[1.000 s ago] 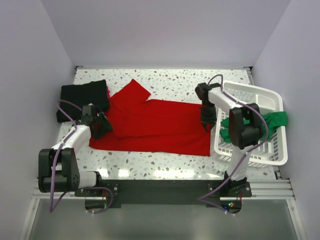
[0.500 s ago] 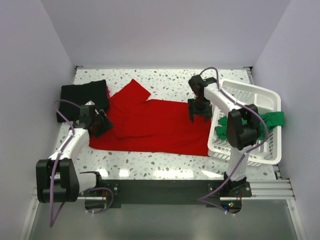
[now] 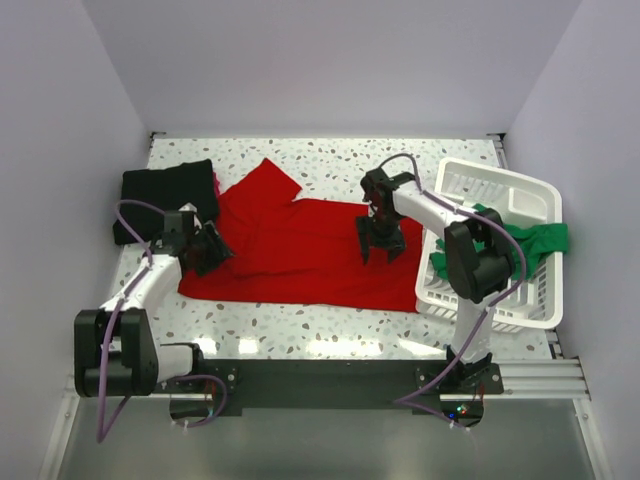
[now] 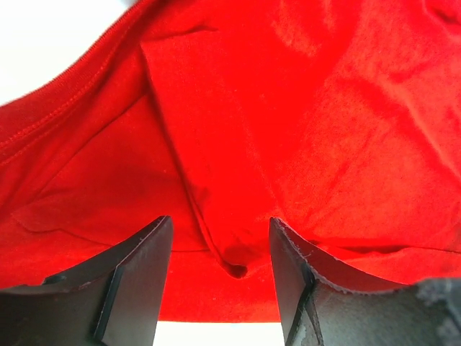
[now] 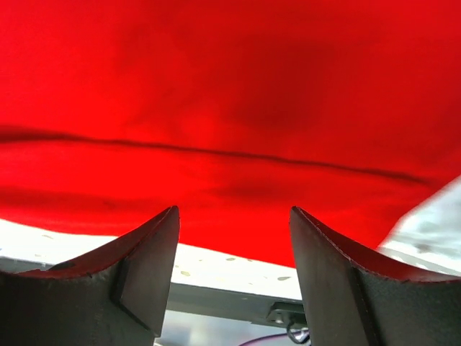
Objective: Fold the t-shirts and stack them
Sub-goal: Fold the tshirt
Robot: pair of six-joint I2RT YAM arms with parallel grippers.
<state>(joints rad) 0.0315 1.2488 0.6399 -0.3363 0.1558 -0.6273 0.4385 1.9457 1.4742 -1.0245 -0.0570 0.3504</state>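
1. The black t-shirt [image 3: 165,195] lies as a compact bundle on the worktop [image 3: 340,160], just beyond the left tool [image 4: 218,225]. It looks like the 1 shirt already folded.
2. The red t-shirt [image 3: 300,250] is spread flat under and between the 2 tools, with 1 sleeve sticking out on its far side. It appears at most partly folded.
3. The left tool stands with its fingers apart over the shirt's left end. A raised crease runs between them, and nothing is clamped.
4. The right tool [image 5: 234,210] is also spread apart and holds nothing, low over the shirt's right part. Red cloth fills the view ahead of it.
5. The green t-shirt [image 3: 540,240] lies crumpled in the white slatted basket [image 3: 520,180], out to the right tool's right, draping over the rim.
6. Judged from this, about 1 of 3 shirts is finished. The red fold, the green shirt and the stacking remain.
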